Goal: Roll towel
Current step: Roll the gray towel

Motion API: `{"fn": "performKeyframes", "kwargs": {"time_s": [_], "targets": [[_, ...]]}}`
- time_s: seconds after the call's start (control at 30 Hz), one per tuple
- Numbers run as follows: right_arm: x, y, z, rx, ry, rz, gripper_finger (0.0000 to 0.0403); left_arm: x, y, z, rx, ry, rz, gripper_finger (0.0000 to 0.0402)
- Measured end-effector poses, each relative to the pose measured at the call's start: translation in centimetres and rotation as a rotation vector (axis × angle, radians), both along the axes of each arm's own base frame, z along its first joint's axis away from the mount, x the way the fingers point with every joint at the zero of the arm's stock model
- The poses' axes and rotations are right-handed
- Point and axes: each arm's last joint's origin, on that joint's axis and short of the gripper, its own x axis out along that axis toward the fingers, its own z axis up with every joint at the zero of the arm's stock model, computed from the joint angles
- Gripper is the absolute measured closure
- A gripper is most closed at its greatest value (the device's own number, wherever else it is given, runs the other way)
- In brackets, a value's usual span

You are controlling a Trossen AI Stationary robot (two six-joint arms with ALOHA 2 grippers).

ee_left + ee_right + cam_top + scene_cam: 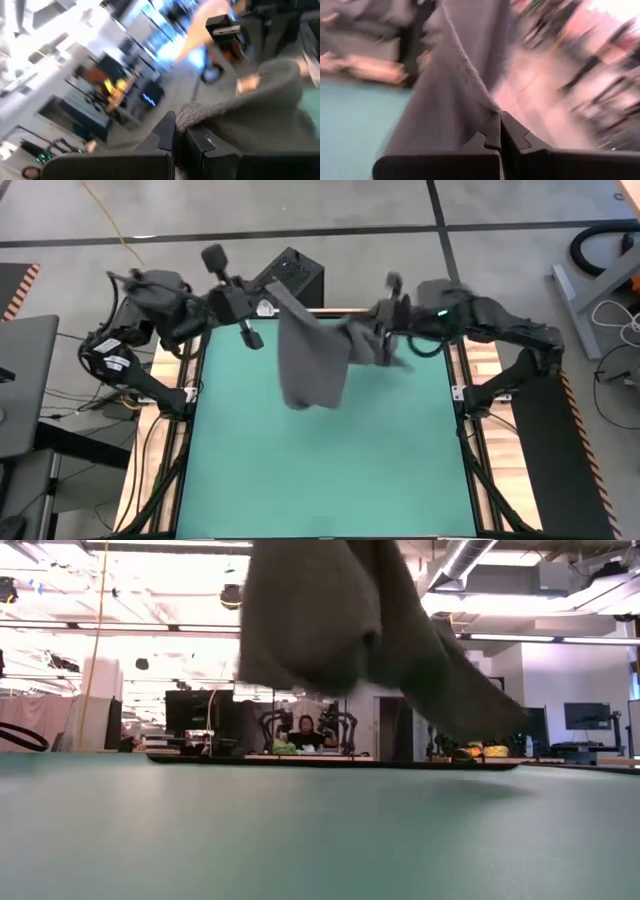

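The dark grey towel (312, 362) hangs in the air over the far part of the green mat (330, 470), clear of its surface. My left gripper (268, 296) is shut on one upper corner; the left wrist view shows its fingers closed (180, 134) on the towel's edge (260, 115). My right gripper (378, 340) is shut on the other upper edge, its fingers pinching (500, 127) the cloth (455, 100). In the low view the towel (340, 620) droops from above, its lower edge well above the mat (320, 830).
A black box (295, 275) stands just beyond the mat's far edge. A grey panel sits off the table at the left. Wooden strips (165, 430) border the mat. A person (303, 732) sits far back in the room.
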Motion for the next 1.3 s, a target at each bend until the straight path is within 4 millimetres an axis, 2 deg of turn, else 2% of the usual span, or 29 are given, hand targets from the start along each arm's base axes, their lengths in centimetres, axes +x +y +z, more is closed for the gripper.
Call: {"fn": "performKeyframes", "kwargs": {"time_s": [0.13, 0.23, 0.37, 0.47, 0.53, 0.6, 0.7, 0.83, 0.93, 1.07, 1.2, 1.3], "targets": [[2.6, 1.9, -6.0, 0.154, 0.307, -0.003, 0.0390, 0.1, 0.5, -1.7, -0.053, 0.126, 0.020, 0.0401], [4.5, 4.1, -10.5, 0.228, 0.430, -0.017, 0.0390, 0.2, 0.5, -2.8, -0.081, 0.210, 0.000, 0.0401], [7.2, 8.1, -15.0, 0.281, 0.476, 0.063, 0.0390, -0.3, 0.2, -3.5, -0.133, 0.266, -0.023, 0.0402], [8.8, 11.1, -16.8, 0.327, 0.461, 0.117, 0.0384, -0.7, -0.5, -4.5, -0.241, 0.339, -0.097, 0.0402], [9.2, 12.7, -17.8, 0.327, 0.485, 0.148, 0.0371, -0.8, -1.0, -5.7, -0.347, 0.407, -0.140, 0.0402], [8.5, 13.9, -18.4, 0.340, 0.575, 0.192, 0.0353, -0.4, -1.6, -7.1, -0.409, 0.461, -0.124, 0.0401], [7.3, 14.7, -19.5, 0.375, 0.693, 0.160, 0.0325, 0.0, -2.7, -10.1, -0.461, 0.567, -0.085, 0.0401], [5.0, 13.7, -18.3, 0.354, 0.745, -0.028, 0.0287, 0.9, -4.7, -15.6, -0.510, 0.697, -0.084, 0.0401], [4.4, 12.9, -19.7, 0.323, 0.761, -0.141, 0.0262, 0.1, -5.6, -19.3, -0.528, 0.708, -0.085, 0.0401], [3.4, 11.5, -22.0, 0.326, 0.834, -0.200, 0.0236, -1.0, -6.6, -23.7, -0.562, 0.723, -0.101, 0.0401], [1.5, 9.6, -26.1, 0.257, 1.046, -0.301, 0.0228, -2.9, -6.5, -25.1, -0.594, 0.701, -0.075, 0.0401], [0.3, 7.8, -27.9, 0.276, 1.137, -0.349, 0.0229, -3.8, -6.2, -25.4, -0.618, 0.682, -0.070, 0.0401]]}}
